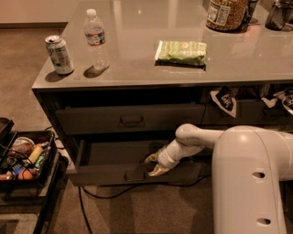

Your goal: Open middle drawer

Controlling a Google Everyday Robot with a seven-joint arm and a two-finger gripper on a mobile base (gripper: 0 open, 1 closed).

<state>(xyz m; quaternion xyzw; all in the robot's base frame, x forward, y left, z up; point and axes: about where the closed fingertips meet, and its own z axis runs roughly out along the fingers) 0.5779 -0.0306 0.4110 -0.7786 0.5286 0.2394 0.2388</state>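
The middle drawer (105,174) is a wide dark-grey drawer with a low flat front and a small central bar handle (135,175). It stands pulled out below the top drawer (132,119), and its plain grey inside (119,152) shows. My gripper (154,165) is at the top edge of the drawer's front, just right of the handle. Its fingers are apart, one over the inside and one in front of the drawer face. It holds nothing.
On the grey counter (137,75) stand a soda can (59,55), a water bottle (96,39), a green snack bag (181,51) and a jar (227,13). A black cart of small items (25,160) stands at the left. A cable (91,194) lies on the floor. My arm's white body (256,183) fills the lower right.
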